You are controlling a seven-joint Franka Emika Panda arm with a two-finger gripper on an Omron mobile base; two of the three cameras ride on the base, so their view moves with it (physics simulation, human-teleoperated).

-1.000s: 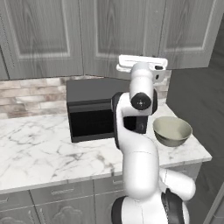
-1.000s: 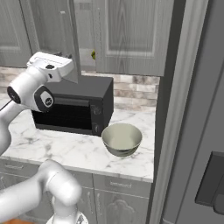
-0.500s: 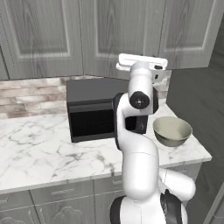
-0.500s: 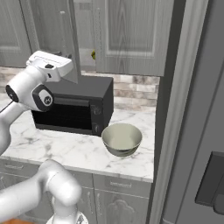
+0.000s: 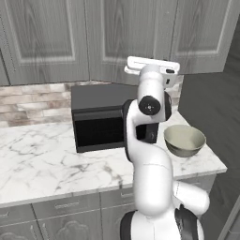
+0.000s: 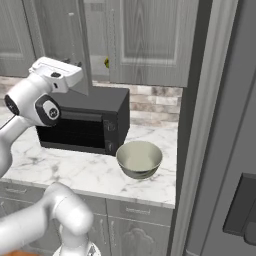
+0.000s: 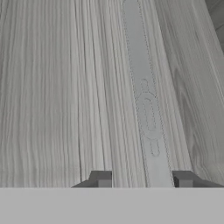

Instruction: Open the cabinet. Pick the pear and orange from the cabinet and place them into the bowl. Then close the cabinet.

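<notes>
The cabinet's (image 6: 150, 40) left door (image 6: 57, 35) stands ajar. In the gap sits the small yellow-green pear (image 6: 106, 62) on the inner shelf. The orange is hidden. My hand (image 6: 56, 74) is raised against that door, above the microwave. In the hand view grey wood grain is very close, and a pale slim handle (image 7: 146, 100) runs up from between the fingertips of my gripper (image 7: 143, 179), whose jaws stand partly closed around it. The cream-beige bowl (image 5: 184, 139) (image 6: 139, 158) rests with nothing in it on the marble counter, right of the microwave.
A black microwave (image 5: 101, 117) (image 6: 82, 125) stands on the counter (image 5: 42, 159) below my hand. A tall grey panel (image 6: 200, 125) and a dark appliance side close off the right. Drawer-fronted base cabinets (image 5: 61, 206) run under the counter.
</notes>
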